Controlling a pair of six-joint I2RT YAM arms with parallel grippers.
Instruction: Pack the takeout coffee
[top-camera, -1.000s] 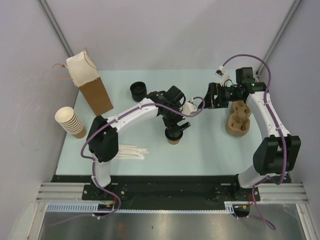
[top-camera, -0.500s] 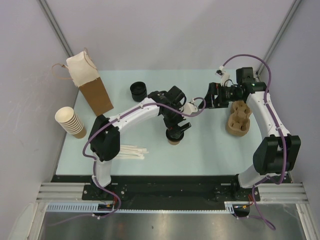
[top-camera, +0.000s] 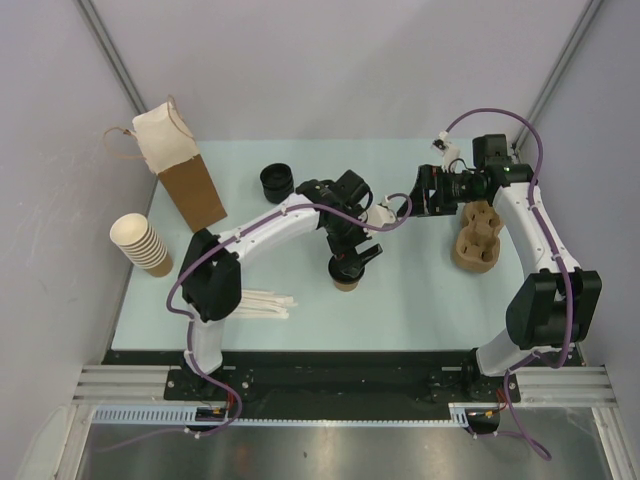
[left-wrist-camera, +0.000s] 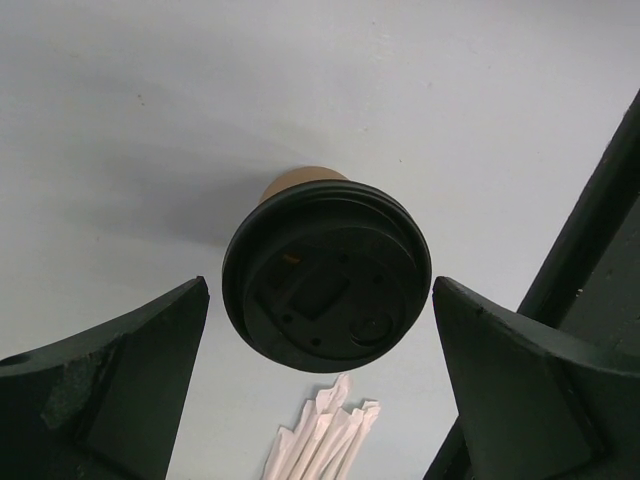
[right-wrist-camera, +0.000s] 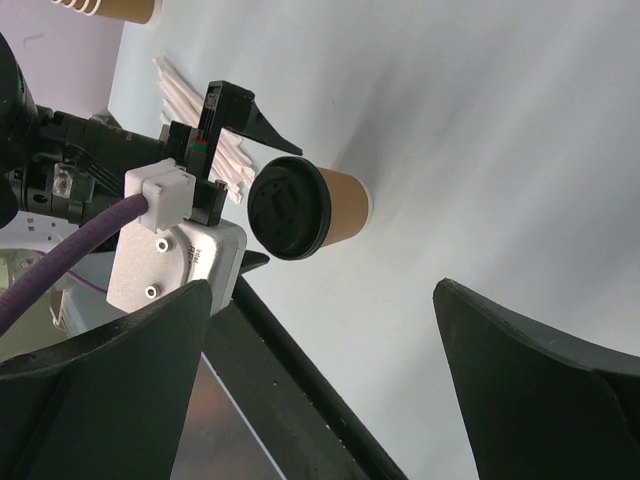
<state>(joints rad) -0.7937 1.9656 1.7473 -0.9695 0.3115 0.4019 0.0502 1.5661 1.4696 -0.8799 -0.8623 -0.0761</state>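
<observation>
The takeout coffee (left-wrist-camera: 327, 275), a kraft-brown paper cup with a round black lid, stands upright on the pale table near the middle (top-camera: 346, 283). My left gripper (top-camera: 348, 262) hangs directly over it, pointing down. In the left wrist view the lid sits between the open fingers (left-wrist-camera: 120, 385), with a small gap on each side. My right gripper (top-camera: 424, 190) is held at the back right, pointing left, open and empty. Its wrist view shows the coffee (right-wrist-camera: 312, 208) from the side, with the left gripper (right-wrist-camera: 222, 115) above it.
A brown cup carrier (top-camera: 477, 238) sits at the right. A paper bag (top-camera: 186, 170) stands at the back left, a stack of cream cups (top-camera: 141, 243) lies at the left edge and black lids (top-camera: 277, 182) stand behind the middle. Wrapped straws (top-camera: 263, 303) lie left of the coffee.
The left gripper has shifted very slightly over the cup. The right arm has not moved.
</observation>
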